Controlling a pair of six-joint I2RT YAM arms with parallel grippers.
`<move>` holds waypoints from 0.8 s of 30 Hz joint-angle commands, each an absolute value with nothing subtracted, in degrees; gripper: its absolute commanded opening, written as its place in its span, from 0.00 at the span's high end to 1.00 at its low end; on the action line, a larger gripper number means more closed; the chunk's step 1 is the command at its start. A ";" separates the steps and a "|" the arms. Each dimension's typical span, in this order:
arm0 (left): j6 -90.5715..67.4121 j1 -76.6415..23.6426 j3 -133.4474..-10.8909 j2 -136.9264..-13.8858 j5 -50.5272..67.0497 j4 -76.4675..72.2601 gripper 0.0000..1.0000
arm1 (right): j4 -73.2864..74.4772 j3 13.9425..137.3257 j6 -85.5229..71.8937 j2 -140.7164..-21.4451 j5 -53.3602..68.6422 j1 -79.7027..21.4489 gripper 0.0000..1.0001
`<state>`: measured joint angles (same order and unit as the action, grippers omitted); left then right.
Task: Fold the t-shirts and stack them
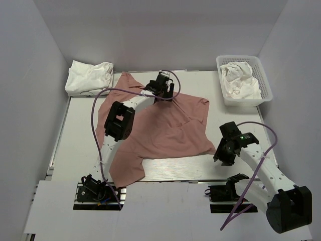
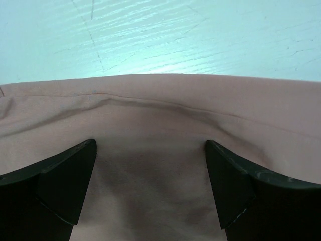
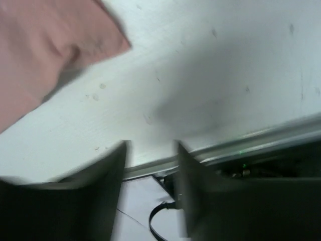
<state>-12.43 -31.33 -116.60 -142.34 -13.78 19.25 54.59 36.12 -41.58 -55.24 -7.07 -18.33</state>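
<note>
A dusty-pink t-shirt [image 1: 160, 128] lies spread and rumpled across the middle of the table. My left gripper [image 1: 167, 95] hovers over its far edge, open. In the left wrist view the fingers [image 2: 65, 181] stand wide apart above the pink cloth [image 2: 160, 115], just short of its hem, with nothing between them. My right gripper [image 1: 224, 159] is just off the shirt's near right corner, over bare table. In the blurred right wrist view its jaws [image 3: 150, 150] are apart and empty, and the pink corner [image 3: 45, 45] lies at the upper left. White t-shirts sit in a pile [image 1: 89, 76] at the back left.
A white basket [image 1: 265, 83] at the back right holds more crumpled white cloth [image 1: 239, 80]. The table's metal front rail [image 3: 251, 145] runs a little nearer than my right gripper. Grey walls close in the table on three sides.
</note>
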 commanded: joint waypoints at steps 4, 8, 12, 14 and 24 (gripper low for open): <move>-12.13 -31.11 -116.63 -145.02 -4.15 21.72 0.00 | 60.47 39.54 -44.56 -53.52 -11.07 -17.84 0.30; -11.08 -31.11 -116.63 -142.92 0.60 21.18 0.00 | 50.49 41.48 -37.63 -52.91 -8.53 -18.02 0.30; -11.07 -31.11 -119.34 -139.23 2.55 22.92 0.00 | 40.45 42.54 -31.75 -54.75 -4.84 -18.28 0.28; -11.07 -31.11 -119.97 -135.64 2.38 24.95 0.00 | 38.41 43.24 -31.20 -56.24 -5.44 -18.37 0.28; -25.37 -31.11 -80.19 -101.37 -11.33 25.06 0.00 | 30.96 40.08 -31.03 -59.49 -12.21 -18.28 0.25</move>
<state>-18.50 -31.09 -89.01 -111.79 -7.38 26.24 36.84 40.58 -31.90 -60.03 -8.27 -18.15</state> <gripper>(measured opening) 0.997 0.745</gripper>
